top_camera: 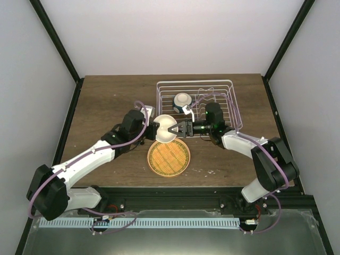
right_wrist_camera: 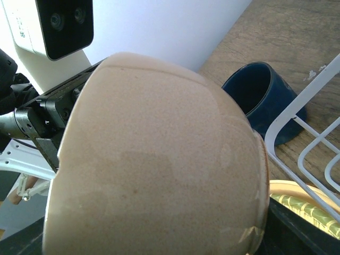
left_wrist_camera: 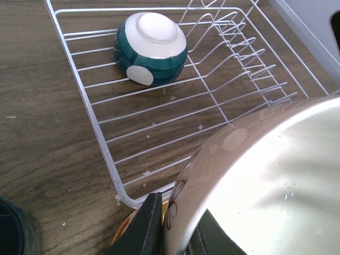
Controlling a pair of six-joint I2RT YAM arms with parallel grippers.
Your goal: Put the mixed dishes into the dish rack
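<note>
The left gripper (top_camera: 156, 129) is clamped on the rim of a cream bowl (top_camera: 166, 129), one dark finger (left_wrist_camera: 150, 227) outside the wall and the other inside, holding it tilted above the wooden table (top_camera: 106, 106) at the near left corner of the white wire dish rack (top_camera: 223, 84). The right gripper (top_camera: 177, 128) meets the same bowl from the other side with its jaws apart at the bowl's right edge (whether its pads press the wall I cannot tell, since the bowl's tan outer surface fills most of the right wrist view). Just near of the bowl the orange woven-pattern plate (top_camera: 169, 158) lies flat on the table, outside the rack. A teal-and-white bowl (left_wrist_camera: 151, 48) sits upside down on the rack's wire floor in its left part, beside the rows of upright prongs (left_wrist_camera: 249, 53). The dark blue cup (right_wrist_camera: 264, 101) stands upright on the table just outside the rack's left wall, near the held bowl and apart from the plate
</note>
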